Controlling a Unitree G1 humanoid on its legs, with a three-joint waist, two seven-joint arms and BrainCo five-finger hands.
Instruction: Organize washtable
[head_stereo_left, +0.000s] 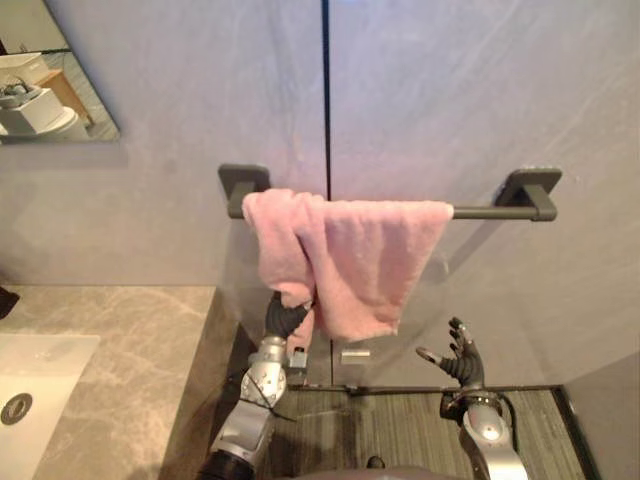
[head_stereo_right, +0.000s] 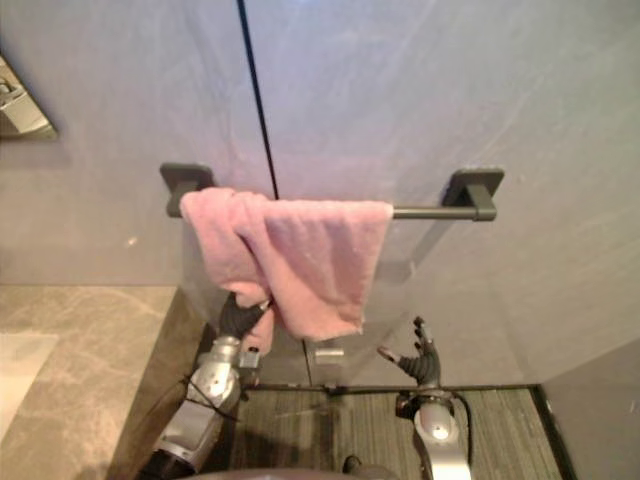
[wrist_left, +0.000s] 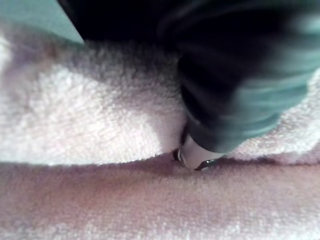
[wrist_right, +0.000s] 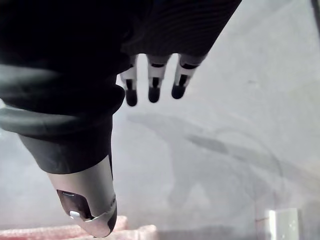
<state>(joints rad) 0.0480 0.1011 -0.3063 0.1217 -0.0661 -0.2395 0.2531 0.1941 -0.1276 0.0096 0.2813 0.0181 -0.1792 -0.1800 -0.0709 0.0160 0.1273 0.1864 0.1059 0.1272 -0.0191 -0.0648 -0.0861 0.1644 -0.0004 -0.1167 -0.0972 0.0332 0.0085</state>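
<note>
A pink towel (head_stereo_left: 350, 255) hangs bunched over the left half of a dark towel bar (head_stereo_left: 490, 211) on the grey wall. My left hand (head_stereo_left: 285, 318) reaches up from below into the towel's lower left fold. In the left wrist view its dark cover (wrist_left: 240, 90) presses against the pink cloth (wrist_left: 90, 125). My right hand (head_stereo_left: 465, 362) is held up lower right of the towel, apart from it, open with fingers (wrist_right: 153, 87) spread. A strip of the towel (wrist_right: 75, 232) shows past its thumb in the right wrist view.
A marble counter (head_stereo_left: 130, 340) with a white sink (head_stereo_left: 30, 380) lies at the lower left. A mirror (head_stereo_left: 50, 80) hangs at the upper left. A small metal fitting (head_stereo_left: 354, 354) sits low on the wall under the towel. The right half of the bar is bare.
</note>
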